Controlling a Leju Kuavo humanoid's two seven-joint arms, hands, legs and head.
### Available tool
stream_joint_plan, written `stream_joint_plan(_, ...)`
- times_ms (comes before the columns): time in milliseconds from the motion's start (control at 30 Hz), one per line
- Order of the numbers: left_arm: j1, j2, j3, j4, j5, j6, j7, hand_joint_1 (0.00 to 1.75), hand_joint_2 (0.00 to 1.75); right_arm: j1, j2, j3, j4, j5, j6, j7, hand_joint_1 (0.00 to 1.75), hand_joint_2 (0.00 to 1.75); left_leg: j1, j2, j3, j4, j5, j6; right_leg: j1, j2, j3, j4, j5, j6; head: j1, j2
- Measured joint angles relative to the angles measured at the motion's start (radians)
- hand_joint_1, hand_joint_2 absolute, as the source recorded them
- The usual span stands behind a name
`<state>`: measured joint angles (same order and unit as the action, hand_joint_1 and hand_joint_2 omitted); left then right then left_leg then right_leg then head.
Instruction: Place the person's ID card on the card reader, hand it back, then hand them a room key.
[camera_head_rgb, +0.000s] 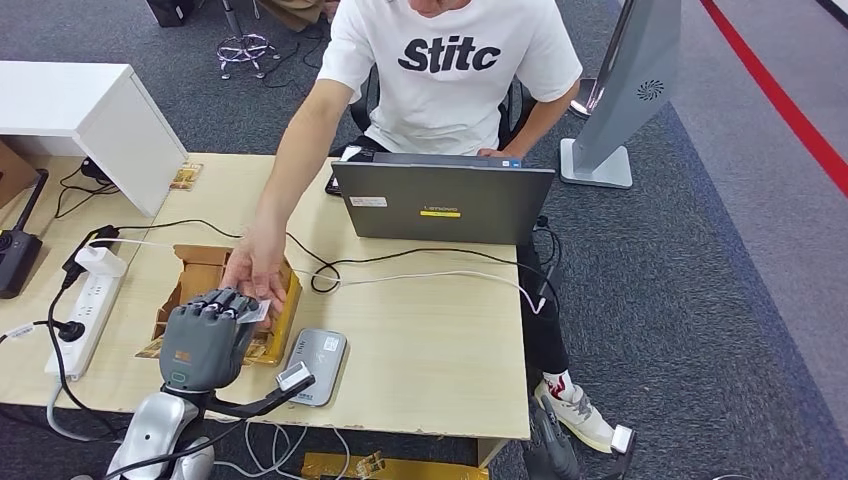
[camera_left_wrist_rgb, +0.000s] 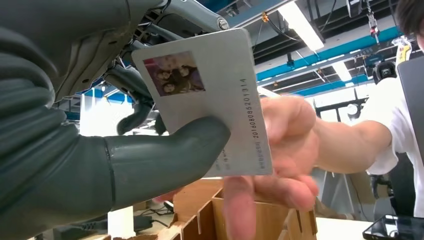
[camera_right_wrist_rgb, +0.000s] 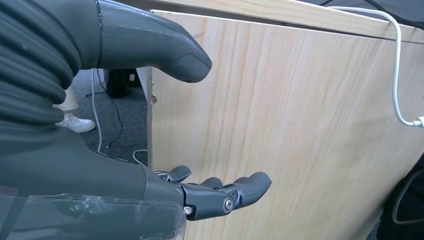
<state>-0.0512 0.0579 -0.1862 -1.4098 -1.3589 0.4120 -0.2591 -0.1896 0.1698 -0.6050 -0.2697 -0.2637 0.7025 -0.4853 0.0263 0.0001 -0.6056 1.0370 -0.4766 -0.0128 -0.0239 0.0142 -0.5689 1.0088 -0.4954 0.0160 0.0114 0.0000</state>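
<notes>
My left hand (camera_head_rgb: 206, 338) hovers over the wooden box, holding the ID card (camera_left_wrist_rgb: 210, 105) between thumb and fingers. The card is pale grey with a small photo and a printed number. The person's hand (camera_left_wrist_rgb: 280, 150) reaches across the desk and is open just behind the card, but only my left hand holds it. In the head view the person's hand (camera_head_rgb: 255, 268) touches my fingers and a sliver of the card (camera_head_rgb: 257, 311) sticks out. The grey card reader (camera_head_rgb: 316, 365) lies on the desk beside my left hand. My right hand (camera_right_wrist_rgb: 220, 192) hangs beside the wooden desk side panel, fingers apart and holding nothing.
A wooden box (camera_head_rgb: 205, 290) sits under the hands. A grey laptop (camera_head_rgb: 443, 200) stands at the desk's far side with cables (camera_head_rgb: 420, 262) across the top. A white power strip (camera_head_rgb: 85, 310) lies at the left. The person sits behind the laptop.
</notes>
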Motion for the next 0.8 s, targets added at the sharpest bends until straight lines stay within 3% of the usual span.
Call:
stream_joint_plan(167,0.042,-0.027,-0.069,-0.002,-0.028,0.001,-0.045,1.75,1.75,0.003,0.0,0.0,0.0,-0.006,0.002,-0.01,0.0,1.75,0.0,0.0,0.0,0.0,0.0,0.0,0.0,0.0,0.0,-0.001,0.0,0.0,0.0,0.0)
stream_joint_plan(433,0.112,-0.082,-0.241,0.072,0.062,0.007,-0.064,1.75,1.75,0.012,-0.002,0.0,0.0,-0.018,0.004,-0.022,0.0,1.75,-0.001,0.0,-0.001,0.0,-0.001,0.002,-0.001,0.0,0.0,-0.002,0.0,0.001,0.0,0.0)
stream_joint_plan(800,0.115,-0.105,-0.312,0.24,0.112,0.016,-0.058,1.75,1.75,0.018,-0.004,0.0,0.0,-0.018,0.013,-0.026,0.0,1.75,-0.001,0.0,-0.001,0.0,-0.001,0.002,-0.001,0.0,0.0,-0.002,0.0,0.001,0.0,0.0)
